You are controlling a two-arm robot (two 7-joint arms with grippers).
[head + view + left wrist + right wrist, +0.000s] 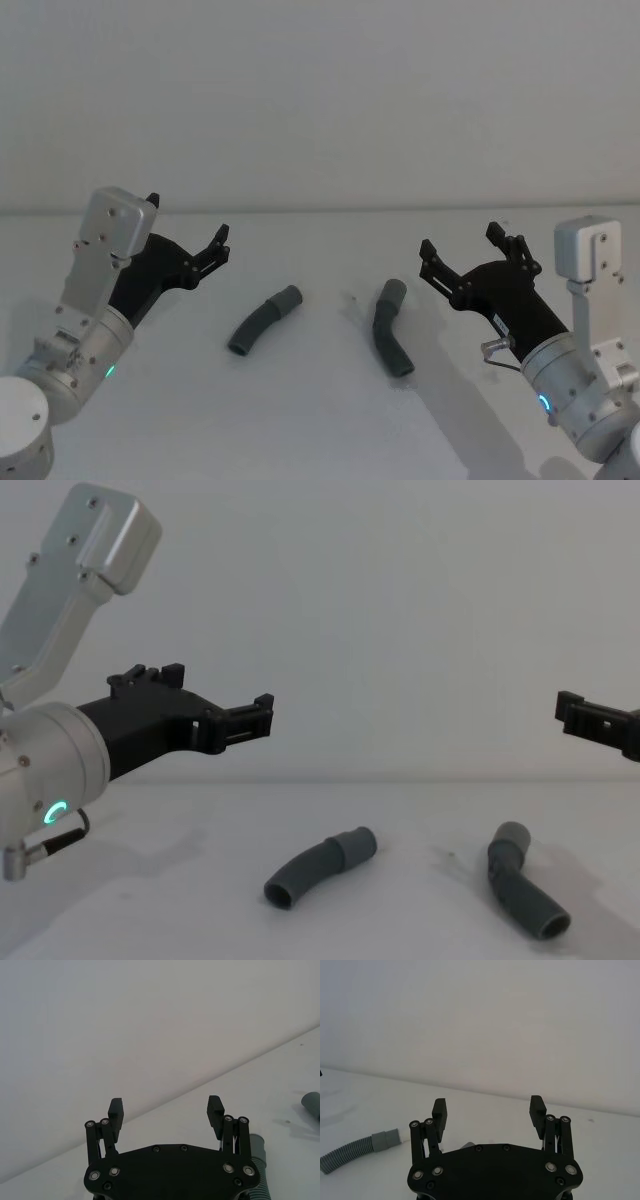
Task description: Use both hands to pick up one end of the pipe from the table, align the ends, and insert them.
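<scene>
Bench (320,430): plain matte white, meeting a pale grey wall (320,100) at its far edge; both pipe pieces lie on it.
Left pipe piece (262,320): short, dark grey and gently bent, lying flat left of centre. It runs from a near end on the left up to a far end on the right. In the chest view (320,865) the far end is a smooth cuff (355,845), slightly wider than the body, and the near end shows a round opening.
Right pipe piece (390,330): same dark grey, with a sharper kink at mid-length, lying right of centre. Its far cuff (393,292) tilts up and to the right. In the chest view (522,880) the near end faces the camera, open.
Spacing: the two pieces lie apart, with bare bench between them. Their far cuffs sit nearer each other than their near ends do.
Ribbing: in the right wrist view one piece (360,1151) shows a ribbed hose joined to a smooth grey cuff.
Left hand (188,225): black, fingers spread wide with nothing between them. It hangs above the bench, well to the left of the left piece. A green ring light shows on its silver wrist.
Right hand (463,243): black, fingers likewise spread and empty. It is raised above the bench, to the right of the right piece.
</scene>
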